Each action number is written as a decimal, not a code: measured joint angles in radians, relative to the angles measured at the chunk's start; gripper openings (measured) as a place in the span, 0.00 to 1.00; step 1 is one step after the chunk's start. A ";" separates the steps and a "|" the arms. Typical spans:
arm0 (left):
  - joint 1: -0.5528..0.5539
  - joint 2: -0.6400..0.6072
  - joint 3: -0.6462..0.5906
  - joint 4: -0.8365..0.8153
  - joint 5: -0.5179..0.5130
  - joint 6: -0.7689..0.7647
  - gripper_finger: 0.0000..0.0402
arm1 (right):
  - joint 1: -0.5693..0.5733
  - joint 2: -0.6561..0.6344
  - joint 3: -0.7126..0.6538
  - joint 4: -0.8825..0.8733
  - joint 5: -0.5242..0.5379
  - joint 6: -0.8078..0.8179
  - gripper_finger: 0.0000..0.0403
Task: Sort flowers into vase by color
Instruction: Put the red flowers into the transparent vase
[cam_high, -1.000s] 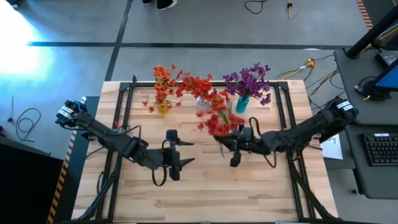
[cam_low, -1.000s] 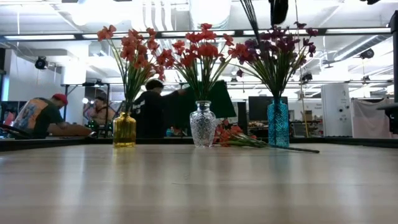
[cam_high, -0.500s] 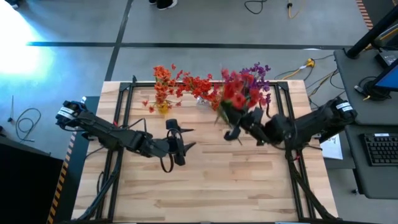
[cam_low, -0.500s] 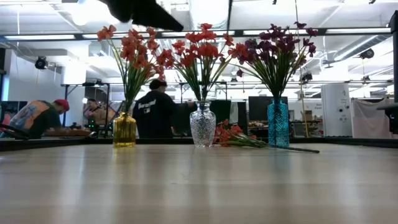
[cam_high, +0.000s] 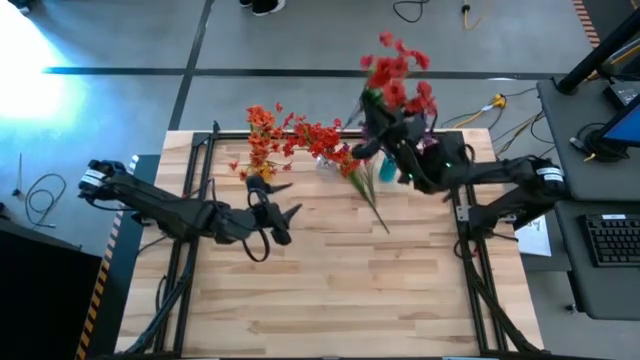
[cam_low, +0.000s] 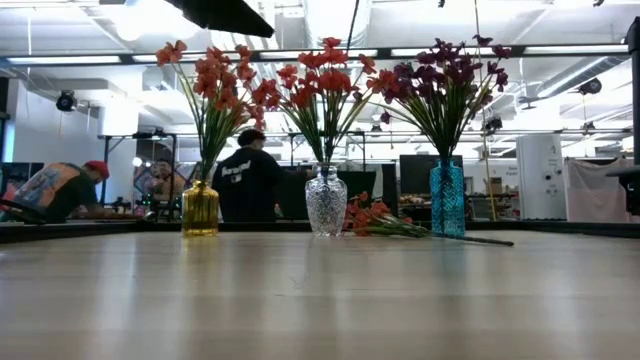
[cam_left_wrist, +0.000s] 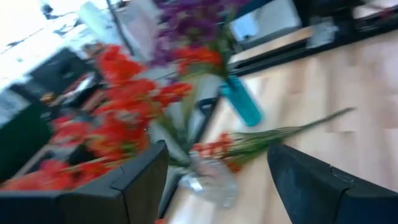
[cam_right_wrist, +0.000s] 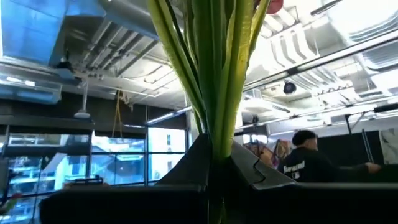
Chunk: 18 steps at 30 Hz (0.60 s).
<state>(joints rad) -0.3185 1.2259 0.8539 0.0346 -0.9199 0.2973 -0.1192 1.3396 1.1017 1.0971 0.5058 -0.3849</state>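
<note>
Three vases (cam_low: 327, 200) along the far edge, already holding flowers: yellow on the left, clear in the middle, blue on the right. Right gripper (cam_high: 392, 135) clamps a red bunch (cam_high: 398, 70) by its stems, lifted above the vases. One sprig (cam_high: 362, 180) lies on the table (cam_high: 330, 300) between clear and blue. Left gripper (cam_high: 275, 200) hangs parted, empty, near yellow. Step looks like carry-to-vase; next, lower the stems into a vase.

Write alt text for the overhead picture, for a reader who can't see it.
Seen from above, the right gripper holds a bunch of red flowers up near three filled vases at the wooden table's far edge. The left gripper hovers open, and one more sprig lies on the table.
</note>
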 joint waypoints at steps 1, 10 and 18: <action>0.003 -0.007 0.000 -0.001 -0.026 0.006 0.64 | -0.027 0.015 0.008 0.001 -0.017 0.016 0.03; 0.019 -0.045 0.000 -0.092 -0.066 -0.004 0.64 | -0.211 0.154 0.035 0.010 -0.071 0.146 0.03; 0.022 -0.046 -0.007 -0.159 -0.143 -0.033 0.64 | -0.259 0.203 0.012 0.011 -0.073 0.243 0.03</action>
<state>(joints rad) -0.2962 1.1797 0.8466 -0.1244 -1.0634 0.2642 -0.3778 1.5421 1.1139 1.1083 0.4332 -0.1416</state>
